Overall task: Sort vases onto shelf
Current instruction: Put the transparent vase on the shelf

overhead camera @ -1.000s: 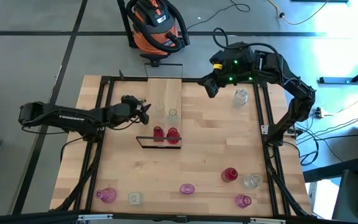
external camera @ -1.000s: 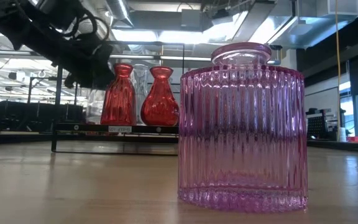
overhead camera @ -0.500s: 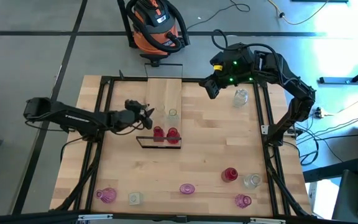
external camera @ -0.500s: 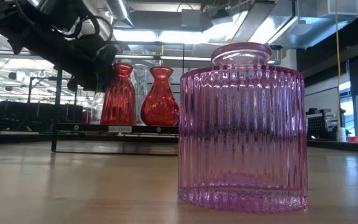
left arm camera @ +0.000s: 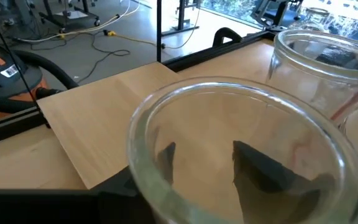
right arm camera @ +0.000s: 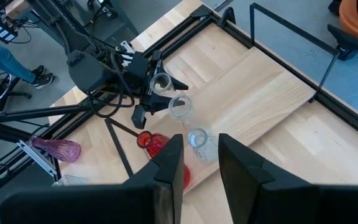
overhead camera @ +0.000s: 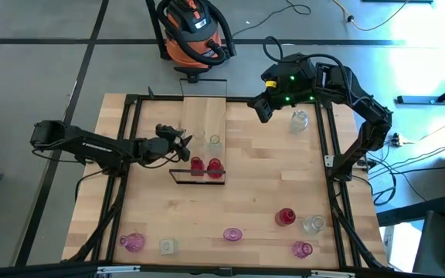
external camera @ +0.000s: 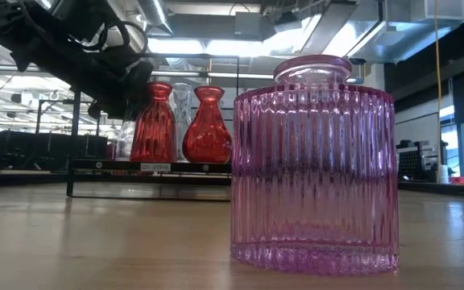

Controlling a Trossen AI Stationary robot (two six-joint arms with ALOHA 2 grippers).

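The shelf (overhead camera: 205, 116) is a light plank lying on the table's far middle. Two red vases (overhead camera: 205, 165) and two clear vases (overhead camera: 215, 143) stand at its near end. My left gripper (overhead camera: 185, 141) reaches in from the table's left and is part open around another clear vase (left arm camera: 229, 155) over the plank's left side; the right wrist view shows this vase (right arm camera: 160, 83) too. My right gripper (overhead camera: 259, 110) hangs high over the far right, open, with nothing between its fingers (right arm camera: 169, 162). More pink, red and clear vases stand along the table's near edge. My left gripper has the clear vase's round body (left arm camera: 148, 149) between its two fingers, which show dark through the glass (left arm camera: 260, 177). The fingers come almost level from the table's left. The vase is upright, mouth up. Its base is hidden, so I cannot tell whether it rests on the plank.
A clear vase (overhead camera: 300, 120) stands on the table under the right arm. A pink ribbed vase (external camera: 312, 161) fills the low view. Black frame rails (overhead camera: 126, 139) run along the table's sides. An orange vacuum cleaner (overhead camera: 195, 27) stands past the far edge.
My left gripper has sunk a little and shifted toward the red vases on the shelf, carrying the clear vase upright. It has kept still in the last half second.
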